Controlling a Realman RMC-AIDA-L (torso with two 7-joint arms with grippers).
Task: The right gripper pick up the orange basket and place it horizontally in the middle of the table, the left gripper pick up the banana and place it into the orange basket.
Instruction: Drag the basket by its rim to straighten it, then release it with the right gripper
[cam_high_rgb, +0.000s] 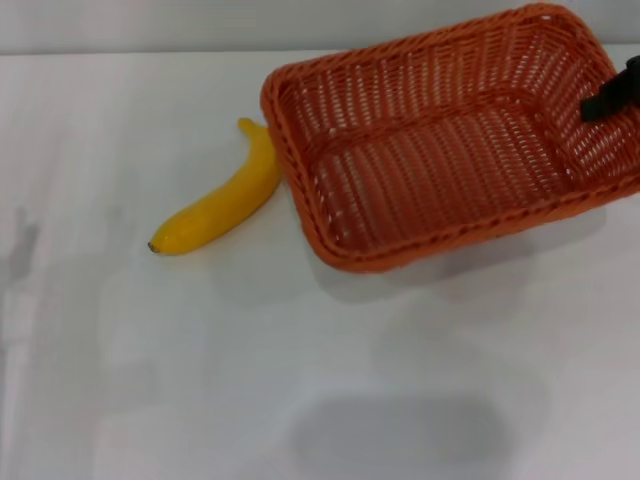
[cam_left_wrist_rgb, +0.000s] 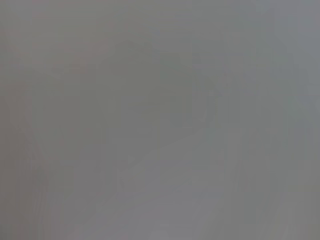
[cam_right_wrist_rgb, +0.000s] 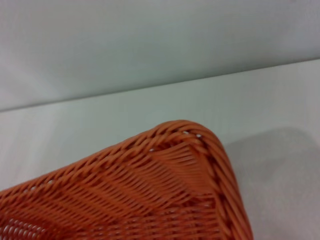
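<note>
Head view gives you the layout: the orange basket (cam_high_rgb: 450, 140) sits toward the one o'clock part of the table (cam_high_rgb: 300, 400), skewed, with its long axis running from about eight o'clock up to two o'clock rather than straight across. Its far right end looks a little raised, judging by the shadow under the near rim, though you should treat that as a guess. The right gripper (cam_high_rgb: 612, 95) shows only as a black piece at the basket's right end, at three o'clock of the basket and against its short wall. You cannot tell whether its fingers are spread or pinching the rim, because only that dark stub is in view. The right wrist view shows just one rounded corner of the basket rim close up, with bare table beyond it, and no fingers.

The banana (cam_high_rgb: 222, 196) lies at nine o'clock of the basket, its stem end touching or just beside the basket's left corner, its dark tip pointing toward seven o'clock. Any turn of the basket to square it could nudge the banana, so watch that corner.

Your left gripper is not in sight in the head view, and the left wrist view is a blank grey field.
</note>
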